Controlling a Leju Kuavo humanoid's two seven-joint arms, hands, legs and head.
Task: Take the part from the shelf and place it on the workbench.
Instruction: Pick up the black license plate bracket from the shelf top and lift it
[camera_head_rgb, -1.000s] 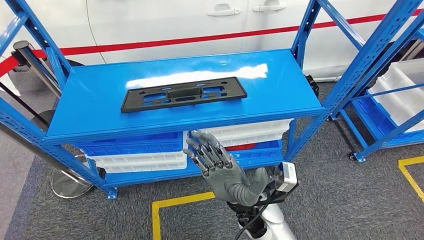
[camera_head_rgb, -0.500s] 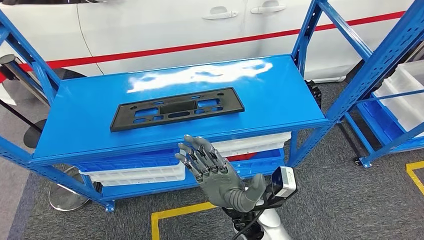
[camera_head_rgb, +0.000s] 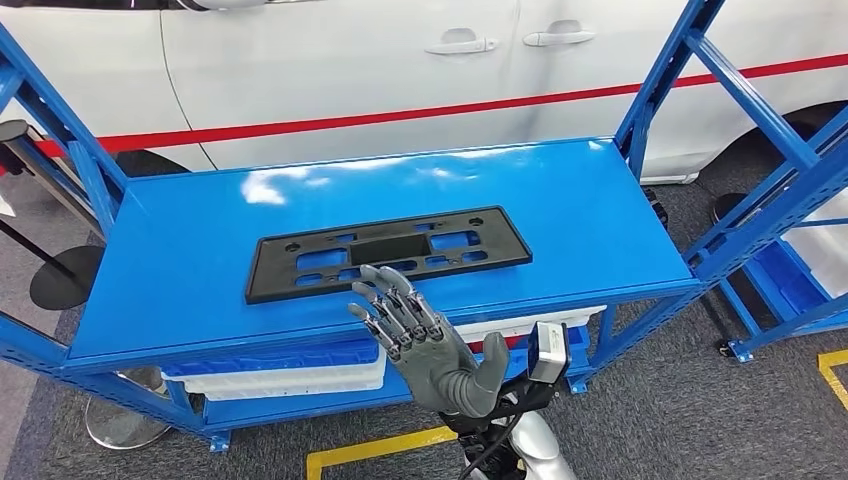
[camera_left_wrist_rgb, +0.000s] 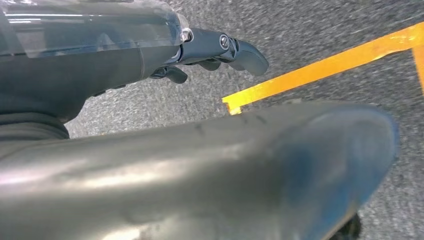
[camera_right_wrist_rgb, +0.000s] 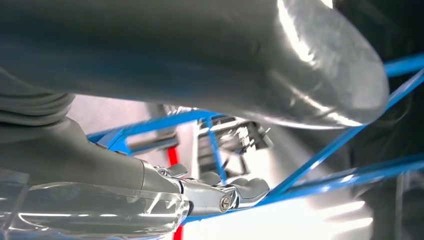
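A flat black rectangular part (camera_head_rgb: 390, 252) with several cut-outs lies on the blue top shelf (camera_head_rgb: 180, 280), near its middle. My right hand (camera_head_rgb: 425, 340) is raised in front of the shelf's near edge with its fingers spread and nothing in it. Its fingertips (camera_head_rgb: 372, 290) overlap the part's near edge in the head view; I cannot tell whether they touch it. In the right wrist view the right hand's fingers (camera_right_wrist_rgb: 235, 192) stretch out before the blue frame. My left hand (camera_left_wrist_rgb: 220, 47) hangs over the grey floor and holds nothing.
White and blue bins (camera_head_rgb: 290, 375) sit on the lower shelf. Blue uprights (camera_head_rgb: 655, 95) stand at the shelf's corners, and a second blue rack (camera_head_rgb: 790, 250) is to the right. A white car (camera_head_rgb: 350, 60) is behind. Yellow floor tape (camera_head_rgb: 380, 448) lies below.
The whole picture has shifted, so the camera has moved; the shelf now looks closer. My right hand has stayed at about the same height in the picture, but its fingertips now overlap the part's near edge.
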